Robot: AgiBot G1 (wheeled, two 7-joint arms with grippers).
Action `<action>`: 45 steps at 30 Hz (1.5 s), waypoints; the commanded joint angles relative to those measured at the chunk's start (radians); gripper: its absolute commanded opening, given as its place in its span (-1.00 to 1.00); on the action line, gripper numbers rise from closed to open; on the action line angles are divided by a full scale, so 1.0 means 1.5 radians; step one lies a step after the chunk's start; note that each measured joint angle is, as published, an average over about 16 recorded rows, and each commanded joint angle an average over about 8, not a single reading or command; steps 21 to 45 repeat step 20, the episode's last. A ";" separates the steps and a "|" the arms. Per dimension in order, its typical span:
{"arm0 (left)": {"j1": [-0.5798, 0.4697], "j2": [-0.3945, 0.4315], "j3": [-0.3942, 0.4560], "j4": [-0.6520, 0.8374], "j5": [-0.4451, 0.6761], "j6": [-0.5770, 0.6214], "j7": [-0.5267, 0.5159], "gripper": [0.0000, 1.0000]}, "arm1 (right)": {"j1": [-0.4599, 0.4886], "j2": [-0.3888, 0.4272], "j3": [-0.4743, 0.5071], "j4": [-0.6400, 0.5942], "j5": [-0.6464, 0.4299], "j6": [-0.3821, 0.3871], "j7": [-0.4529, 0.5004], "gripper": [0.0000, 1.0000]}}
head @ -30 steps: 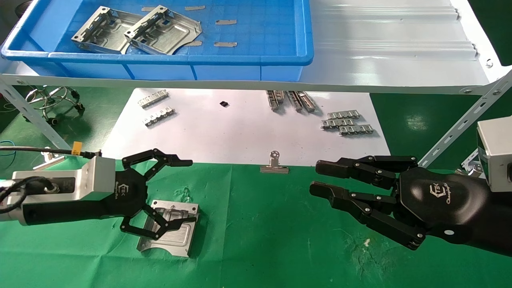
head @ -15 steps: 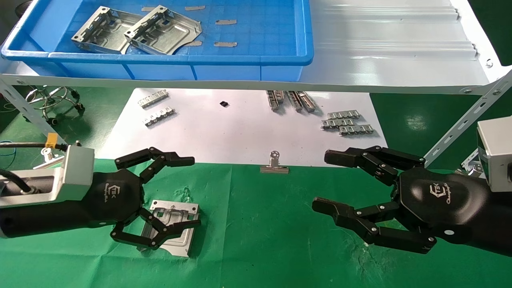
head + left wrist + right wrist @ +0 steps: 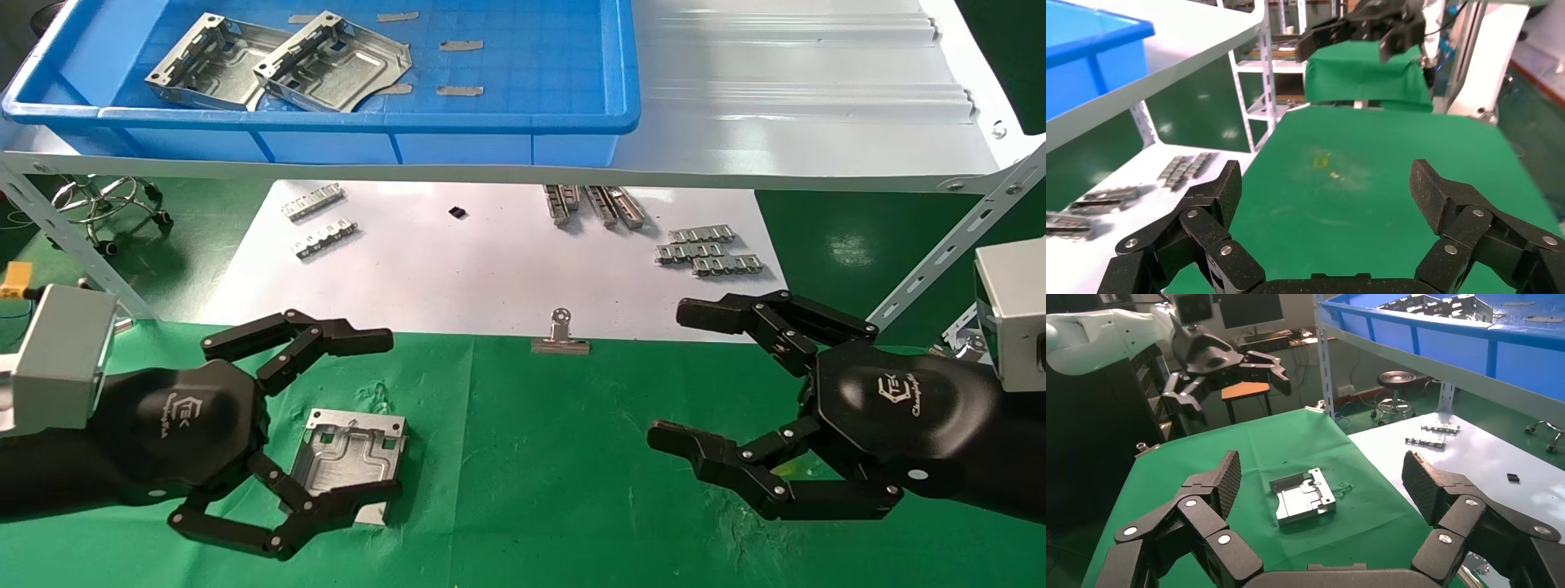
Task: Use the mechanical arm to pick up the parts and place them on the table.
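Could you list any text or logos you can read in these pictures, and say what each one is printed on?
Logo with "TEK" above a script word too small to read: on the back of the right gripper.
The same white logo and lettering: on the back of the left gripper, partly readable.
No other readable text.

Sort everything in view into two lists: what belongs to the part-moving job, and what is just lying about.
Job:
- part on the cloth
- two parts in the bin
- blue bin
- green table
- left claw, open
- right claw, open

Lying about:
- linked metal strips
- binder clip
- white sheet
- stool
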 commanded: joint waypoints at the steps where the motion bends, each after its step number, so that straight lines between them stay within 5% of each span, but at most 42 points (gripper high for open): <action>1: 0.014 -0.007 -0.017 -0.026 -0.004 -0.002 -0.025 1.00 | 0.000 0.000 0.000 0.000 0.000 0.000 0.000 1.00; 13: 0.081 -0.041 -0.099 -0.150 -0.022 -0.013 -0.138 1.00 | 0.000 0.000 0.000 0.000 0.000 0.000 0.000 1.00; 45: 0.086 -0.044 -0.104 -0.157 -0.024 -0.014 -0.141 1.00 | 0.000 0.000 0.000 0.000 0.000 0.000 0.000 1.00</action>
